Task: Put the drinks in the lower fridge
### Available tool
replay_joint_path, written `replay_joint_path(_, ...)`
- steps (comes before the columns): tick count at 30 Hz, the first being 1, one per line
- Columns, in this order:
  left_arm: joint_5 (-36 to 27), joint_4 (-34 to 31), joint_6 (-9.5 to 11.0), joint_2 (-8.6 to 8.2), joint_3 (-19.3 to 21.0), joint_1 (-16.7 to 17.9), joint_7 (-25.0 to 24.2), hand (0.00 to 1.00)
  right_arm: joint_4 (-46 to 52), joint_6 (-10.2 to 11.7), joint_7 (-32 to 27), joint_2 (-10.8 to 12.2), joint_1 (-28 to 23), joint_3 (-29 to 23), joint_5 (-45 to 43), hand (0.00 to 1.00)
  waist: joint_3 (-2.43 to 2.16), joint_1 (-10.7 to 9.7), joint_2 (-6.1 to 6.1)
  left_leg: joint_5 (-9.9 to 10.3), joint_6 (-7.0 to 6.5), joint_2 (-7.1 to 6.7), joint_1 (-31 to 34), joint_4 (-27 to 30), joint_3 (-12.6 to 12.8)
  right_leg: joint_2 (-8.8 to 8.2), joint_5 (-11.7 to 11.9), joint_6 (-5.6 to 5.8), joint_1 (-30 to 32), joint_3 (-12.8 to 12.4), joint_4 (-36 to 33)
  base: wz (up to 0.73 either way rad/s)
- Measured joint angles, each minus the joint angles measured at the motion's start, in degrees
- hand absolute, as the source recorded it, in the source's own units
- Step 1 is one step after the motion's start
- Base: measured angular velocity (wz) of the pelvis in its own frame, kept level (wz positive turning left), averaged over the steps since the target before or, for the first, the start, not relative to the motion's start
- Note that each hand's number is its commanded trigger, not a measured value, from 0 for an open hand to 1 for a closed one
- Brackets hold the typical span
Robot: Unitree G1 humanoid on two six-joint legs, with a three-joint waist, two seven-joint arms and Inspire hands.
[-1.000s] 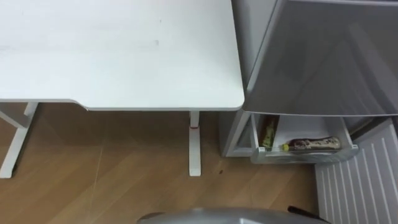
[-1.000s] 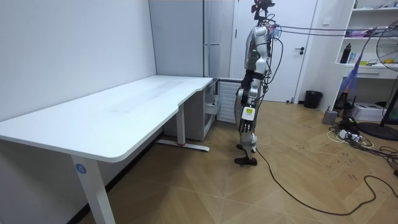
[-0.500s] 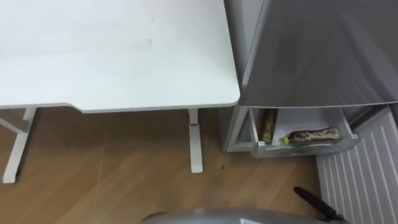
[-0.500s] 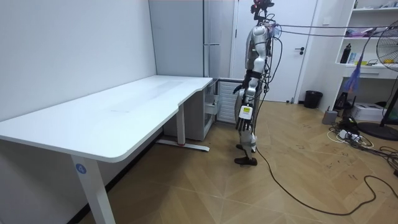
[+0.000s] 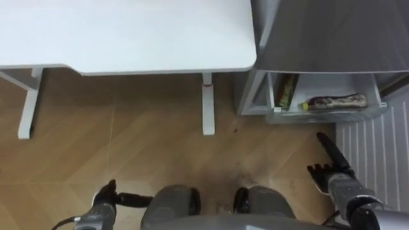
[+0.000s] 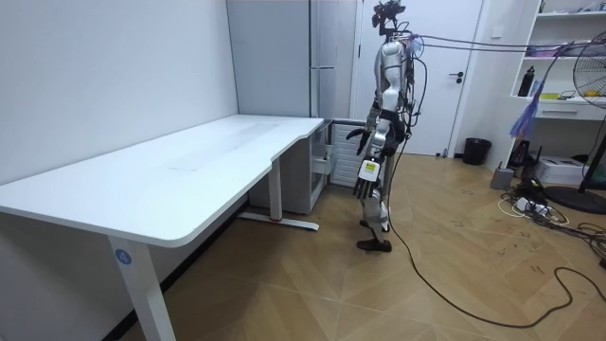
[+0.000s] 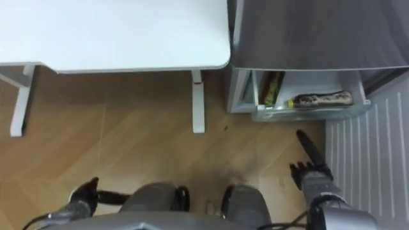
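Now R hand (image 5: 335, 177) up near fridge (image 5: 332, 38)

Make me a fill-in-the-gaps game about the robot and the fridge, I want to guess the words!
1. The table next to the fridge is ___ in colour.
2. In the white tray low in the fridge, a bottle with a yellow cap and a second bottle make ___ drinks.
3. The bottle with a yellow cap lies on its ___.
4. The robot's right hand is open and holds ___.

Missing words: white, two, side, nothing.
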State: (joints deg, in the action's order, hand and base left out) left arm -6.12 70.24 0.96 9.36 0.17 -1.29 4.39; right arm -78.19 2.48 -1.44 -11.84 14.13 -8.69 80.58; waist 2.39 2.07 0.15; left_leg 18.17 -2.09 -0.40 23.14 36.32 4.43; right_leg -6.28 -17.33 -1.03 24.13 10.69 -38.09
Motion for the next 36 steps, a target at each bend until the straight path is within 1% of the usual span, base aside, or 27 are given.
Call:
replay_joint_path(1, -0.8, 0.1, 0.8, -0.03, -0.1, -0.8, 0.1, 0.0, -0.4, 0.0, 0.7, -0.2, 1.2, 0.0, 1.0, 0.0, 0.08, 0.0, -0.15, 0.8, -0.08, -0.33, 3.4, 3.2, -0.2, -0.78, -1.4, -0.11, 3.3, -0.2, -3.7, 0.17)
replay_joint_path(2, -1.1, 0.1, 1.2, -0.03, -0.3, -1.2, 0.2, 0.0, -0.6, 0.1, 1.1, -0.4, 1.7, 0.0, 1.5, 0.0, 0.08, 0.0, -0.19, 1.2, -0.06, -0.35, 5.0, 5.0, -0.3, -0.89, -2.0, -0.02, 5.1, -0.5, -5.5, 0.13)
replay_joint_path(3, -1.1, 0.0, 1.2, 0.02, -0.4, -2.3, 0.5, 0.0, -0.6, 0.1, 1.6, -1.0, 2.5, -0.2, 2.9, 0.0, 0.02, 0.2, -0.23, 2.0, 0.1, -0.36, 8.4, 8.0, -0.3, -1.42, -3.0, -0.14, 8.4, -0.5, -8.6, 0.08)
replay_joint_path(4, -1.1, 0.1, 1.2, 0.16, -0.6, -2.7, 0.8, 0.0, -0.5, 0.1, 1.8, -1.7, 3.6, -0.6, 3.9, 0.0, 0.01, 0.3, -0.25, 2.4, 0.09, -0.39, 11.7, 10.7, -0.5, -1.73, -3.6, -0.34, 11.7, -0.7, -11.2, 0.06)
replay_joint_path(5, -1.1, 0.1, 1.2, 0.34, -0.8, -2.7, 1.1, 0.0, -0.3, 0.3, 1.8, -2.0, 4.1, -0.7, 4.5, 0.0, 0.0, 0.4, -0.24, 2.5, 0.15, -0.35, 13.3, 11.9, -0.6, -1.74, -3.8, -0.47, 13.2, -0.8, -12.5, 0.08)
replay_joint_path(6, -1.1, 0.1, 1.2, 0.86, -1.5, -3.0, 1.7, 0.0, 0.0, 0.9, 2.2, -2.5, 5.1, -1.0, 5.5, 0.0, 0.01, 0.5, -0.32, 2.6, 0.23, -0.4, 16.3, 14.1, -0.8, -2.06, -4.0, -0.82, 16.0, -0.8, -14.7, 0.18)
replay_joint_path(7, -1.2, 0.0, 1.2, 1.45, -2.5, -3.2, 2.0, 0.0, 0.5, 1.4, 2.8, -3.3, 5.4, -1.0, 6.6, 0.0, 0.0, 0.5, -0.45, 2.8, 0.28, -0.69, 19.0, 16.5, -1.1, -2.8, -4.6, -1.03, 18.4, -0.6, -17.2, 0.24)
replay_joint_path(8, -1.2, -0.1, 1.2, 1.76, -3.2, -3.3, 2.4, 0.0, 0.5, 1.5, 3.2, -3.8, 5.7, -0.9, 6.9, 0.0, 0.01, 0.5, -0.6, 3.0, 0.37, -0.86, 20.4, 17.9, -1.4, -2.97, -5.1, -1.27, 19.6, -0.6, -18.6, 0.26)
replay_joint_path(10, -1.3, -0.2, 1.0, 2.65, -5.5, -3.9, 3.3, 0.0, 0.6, 1.7, 5.3, -5.5, 7.1, -0.9, 8.0, 0.0, 0.08, 1.2, -1.17, 4.1, 0.45, -0.81, 24.8, 22.9, -1.5, -3.53, -6.4, -1.83, 24.0, -0.9, -23.5, 0.11)
replay_joint_path(12, -1.5, -0.3, 1.0, 2.83, -7.0, -3.9, 3.9, 0.0, 1.1, 1.7, 7.1, -6.7, 8.2, -0.7, 9.3, 0.0, 0.07, 1.5, -1.25, 4.6, 0.61, -0.51, 28.1, 26.1, -1.8, -3.6, -6.8, -2.27, 26.9, -1.0, -26.3, 0.02)
replay_joint_path(13, -2.3, -0.4, 0.9, 2.99, -7.9, -4.0, 3.9, 0.0, 1.5, 1.7, 8.0, -7.4, 9.3, -0.2, 9.8, 0.0, 0.04, 1.7, -1.39, 5.0, 0.17, -0.43, 30.6, 28.1, -1.9, -3.62, -7.0, -2.49, 29.3, -1.1, -28.2, 0.05)
replay_joint_path(16, -2.3, -0.7, -0.1, 3.24, -9.9, -4.4, 3.9, 0.0, 1.6, 1.7, 9.8, -9.3, 11.9, 0.9, 10.0, 0.0, 0.21, 2.3, -1.71, 5.0, 0.18, -0.37, 36.3, 32.3, -2.2, -3.93, -7.5, -3.19, 34.7, -1.2, -32.4, 0.1)
replay_joint_path(17, -2.3, -1.0, -0.2, 3.35, -10.4, -4.5, 3.9, 0.0, 1.8, 1.7, 10.0, -9.5, 12.2, 1.2, 10.2, 0.0, 0.25, 2.4, -1.82, 5.0, 0.19, -0.4, 37.2, 33.0, -2.2, -4.06, -7.5, -3.26, 35.6, -1.2, -33.1, 0.09)
replay_joint_path(19, -2.5, -1.7, -0.5, 3.86, -12.5, -4.9, 3.8, 0.0, 2.4, 1.6, 10.9, -10.2, 13.1, 2.3, 11.7, 0.0, 0.24, 3.3, -1.8, 5.2, 0.34, -0.48, 41.0, 35.5, -2.6, -4.22, -7.7, -3.64, 39.1, -1.1, -35.5, 0.07)
replay_joint_path(20, -2.5, -1.7, -0.6, 3.95, -12.9, -5.0, 3.8, 0.0, 2.6, 1.6, 10.9, -10.3, 13.2, 2.6, 11.8, 0.0, 0.24, 3.5, -1.79, 5.2, 0.36, -0.48, 41.8, 35.9, -2.8, -4.22, -7.8, -3.67, 39.8, -1.0, -35.9, 0.06)
replay_joint_path(22, -3.1, -1.8, -0.9, 4.07, -14.1, -5.0, 3.8, 0.0, 3.3, 1.6, 11.4, -10.3, 13.2, 3.2, 12.6, 0.0, 0.19, 4.7, -1.74, 5.2, 0.49, -0.42, 44.0, 37.5, -3.0, -4.11, -7.9, -3.85, 42.0, -1.1, -37.4, 0.0)
replay_joint_path(24, -3.2, -1.8, -1.3, 4.13, -15.0, -5.1, 3.8, 0.0, 5.9, 1.7, 11.8, -10.6, 13.5, 4.2, 13.4, 0.0, 0.15, 5.4, -1.71, 5.3, 0.66, -0.39, 46.1, 38.4, -3.3, -4.25, -7.9, -3.9, 44.1, -1.2, -38.3, 0.03)
replay_joint_path(26, -3.2, -2.8, -1.8, 4.36, -15.5, -4.9, 3.8, 0.0, 8.7, 1.6, 12.7, -10.7, 14.1, 4.6, 13.7, 0.0, 0.15, 5.5, -1.74, 5.3, 0.7, -0.39, 48.1, 39.0, -3.2, -4.75, -7.9, -3.9, 46.0, -1.3, -39.2, 0.13)
replay_joint_path(27, -3.2, -3.9, -2.0, 4.78, -16.3, -4.6, 3.8, 0.0, 10.9, 1.6, 13.2, -11.0, 14.2, 4.9, 14.0, 0.0, 0.15, 5.6, -1.74, 5.3, 0.72, -0.55, 49.1, 39.4, -3.1, -5.15, -8.0, -4.03, 46.9, -1.3, -39.8, 0.2)
replay_joint_path(29, -3.3, -4.0, -1.9, 5.55, -17.0, -4.3, 3.8, 0.0, 11.3, 1.6, 12.8, -11.0, 14.0, 5.5, 14.7, 0.0, 0.16, 5.4, -2.05, 5.3, 0.73, -0.87, 49.3, 39.7, -3.1, -5.74, -8.4, -4.17, 47.0, -1.1, -40.4, 0.16)
replay_joint_path(30, -3.4, -4.0, -1.9, 5.84, -17.2, -4.1, 3.8, 0.0, 11.4, 1.4, 12.9, -11.1, 14.1, 5.6, 14.9, 0.0, 0.18, 5.2, -2.09, 5.3, 0.72, -1.28, 49.4, 39.9, -3.3, -5.82, -8.4, -4.18, 47.1, -1.1, -40.6, 0.0)
replay_joint_path(33, -3.8, -4.6, -1.9, 6.09, -17.2, -3.8, 3.8, 0.0, 11.4, 1.3, 13.1, -11.3, 14.1, 5.8, 15.7, 0.0, 0.17, 5.3, -2.11, 5.3, 0.69, -1.28, 49.9, 40.1, -3.0, -6.39, -8.5, -4.05, 47.7, -1.2, -40.8, -0.03)
replay_joint_path(36, -4.5, -6.8, -1.8, 7.2, -17.2, -2.9, 3.8, 0.0, 12.2, 1.2, 13.1, -11.5, 14.1, 5.8, 15.8, 0.0, 0.19, 5.2, -2.35, 5.3, 0.66, -1.26, 50.4, 40.1, -2.6, -6.63, -8.5, -3.97, 48.3, -1.4, -40.9, -0.04)
